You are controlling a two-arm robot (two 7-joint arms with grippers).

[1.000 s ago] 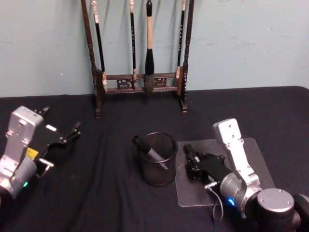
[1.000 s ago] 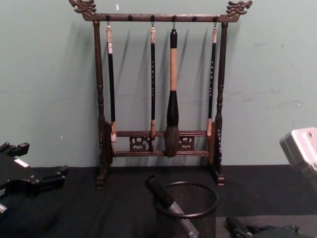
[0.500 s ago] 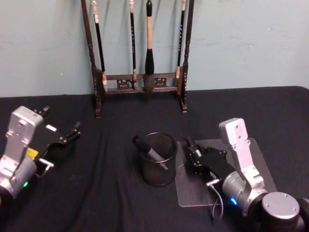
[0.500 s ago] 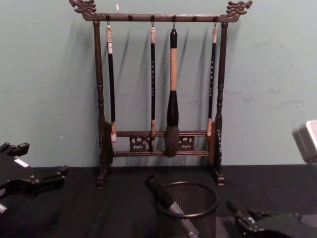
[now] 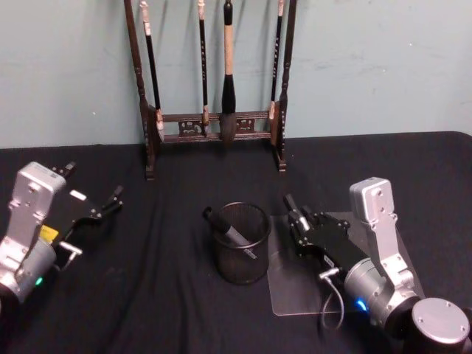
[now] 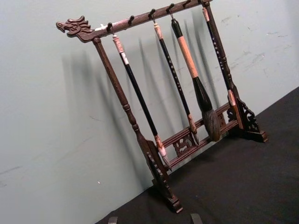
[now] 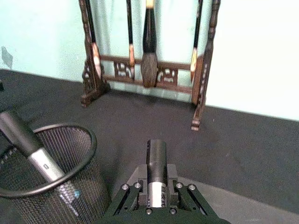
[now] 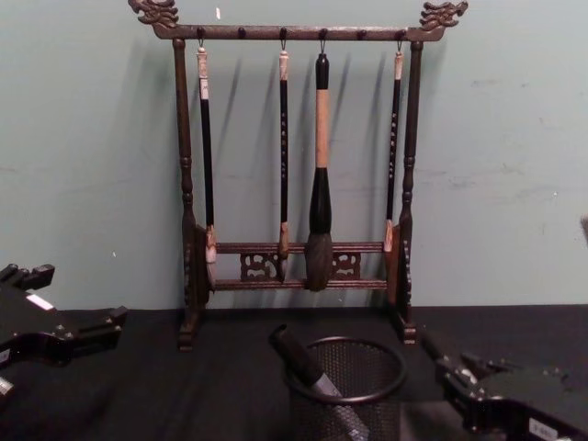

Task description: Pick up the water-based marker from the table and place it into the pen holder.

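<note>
Now the right gripper [image 5: 297, 220], jaws pinching a marker [image 7: 157, 163], hangs just right of the pen holder [image 5: 240, 265]; the left gripper [image 5: 94, 181] sits parked, jaws spread

Robot-manipulation test bench in a laboratory setting. The work surface is a table [image 5: 169, 302] covered entirely with plain black cloth and set against a flat, pale green painted wall [image 5: 369, 66]. The props look staged rather than in daily use. A carved wooden brush rack [image 8: 186, 230] hung with four calligraphy brushes [image 8: 320, 202] stands at the back. A black mesh pen holder [image 5: 247, 267] and a clear plastic mat [image 5: 295, 299] lie nearer on the cloth. Two grey robot arms flank them. The left gripper [image 5: 92, 186] is spread open at the table's left, and the right gripper [image 7: 157, 193] is clamped on a water-based marker [image 7: 157, 158].
</note>
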